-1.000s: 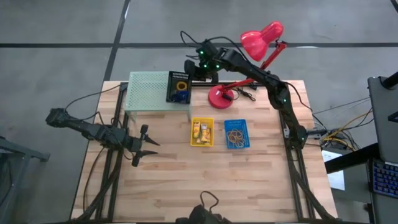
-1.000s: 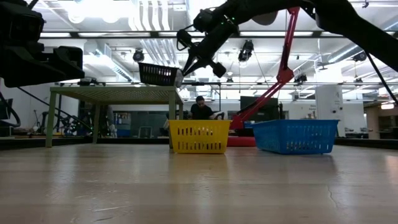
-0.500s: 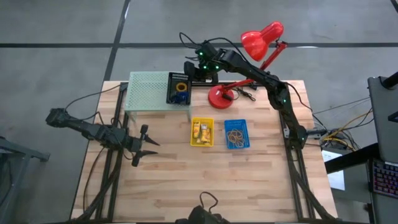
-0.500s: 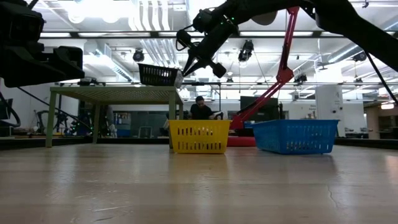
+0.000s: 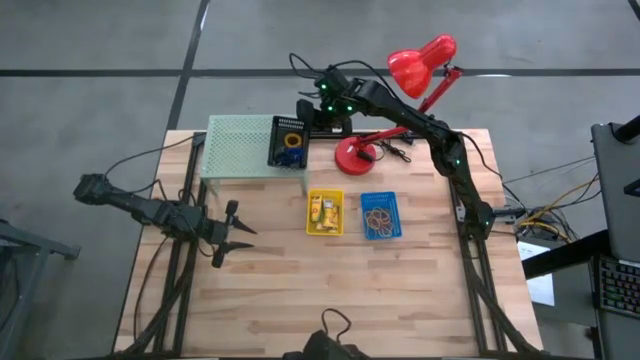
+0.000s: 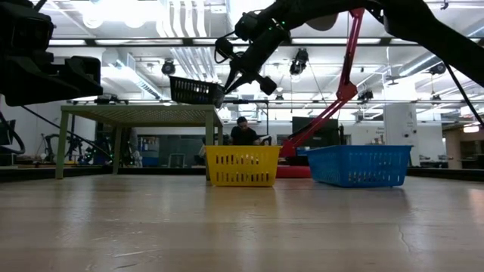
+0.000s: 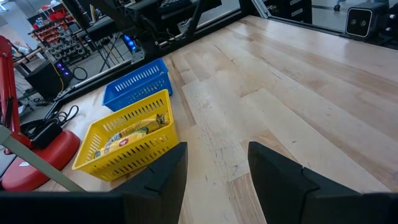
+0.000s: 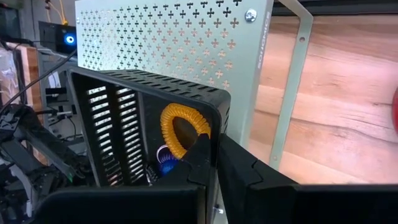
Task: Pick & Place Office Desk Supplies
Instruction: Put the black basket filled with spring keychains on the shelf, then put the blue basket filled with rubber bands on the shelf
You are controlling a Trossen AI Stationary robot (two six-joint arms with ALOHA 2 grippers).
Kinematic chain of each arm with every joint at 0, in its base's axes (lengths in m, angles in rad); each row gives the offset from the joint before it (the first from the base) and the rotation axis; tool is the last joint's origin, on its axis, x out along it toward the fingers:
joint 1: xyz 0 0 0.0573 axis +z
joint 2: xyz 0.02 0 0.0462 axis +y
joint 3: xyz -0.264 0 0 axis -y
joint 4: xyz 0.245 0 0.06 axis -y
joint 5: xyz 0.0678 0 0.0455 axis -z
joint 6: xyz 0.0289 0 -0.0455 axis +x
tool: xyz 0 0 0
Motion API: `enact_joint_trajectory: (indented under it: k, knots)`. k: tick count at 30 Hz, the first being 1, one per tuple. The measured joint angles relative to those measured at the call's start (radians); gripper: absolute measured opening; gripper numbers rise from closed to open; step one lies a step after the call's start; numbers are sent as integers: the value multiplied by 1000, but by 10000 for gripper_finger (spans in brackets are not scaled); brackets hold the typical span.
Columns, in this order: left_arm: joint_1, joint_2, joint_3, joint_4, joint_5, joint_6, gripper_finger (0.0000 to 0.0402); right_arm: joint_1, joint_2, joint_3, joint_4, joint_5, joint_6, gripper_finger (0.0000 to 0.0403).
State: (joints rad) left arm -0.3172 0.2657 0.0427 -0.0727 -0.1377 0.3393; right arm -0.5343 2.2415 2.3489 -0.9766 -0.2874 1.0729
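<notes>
A wooden table (image 5: 280, 290) is seen under bright workshop lights, with a person sitting far behind in the low view. At 11 o'clock of the table a green shelf (image 5: 238, 146) is stood, and on its right end a black bin (image 5: 287, 142) is held tilted by the right gripper (image 5: 312, 118), whose fingers are clamped on the bin's wall. Inside it an orange coil ring (image 8: 182, 127) and a blue ring (image 8: 163, 165) are seen. The bin is judged light and stiff, its thin mesh wall giving the best hold; the loose rings are likely to slide if it is tipped more. Near the centre 2 more bins are set side by side: a yellow bin (image 5: 325, 212) with packets (image 7: 132, 132) and a blue bin (image 5: 380, 215) with rubber bands (image 5: 379, 216). At 12 o'clock a red lamp (image 5: 420, 62) is stood, its base (image 5: 354, 155) just beside the shelf, crowding the right arm's path. The left gripper (image 5: 240, 238) is parked at 9 o'clock, fingers apart, nothing held.
</notes>
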Motion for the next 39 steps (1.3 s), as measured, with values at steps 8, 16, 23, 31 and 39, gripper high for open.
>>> enact_joint_trajectory:
  k: [8, 16, 23, 31, 39]
  knots:
    - [0, 0, 0, 0, 0, 0, 173, 0, 0, 0, 0, 2, -8, 55]
    - [0, 0, 0, 0, 0, 0, 173, 0, 0, 0, 4, 2, -11, 101]
    - [0, 0, 0, 0, 0, 0, 173, -1, -3, 0, -9, 2, -42, 103]
    - [0, 0, 0, 0, 0, 0, 173, -1, -25, 0, -87, 27, -75, 84]
    - [-1, 0, 0, 0, 0, 0, 173, 18, -70, 0, -161, 61, -168, 80]
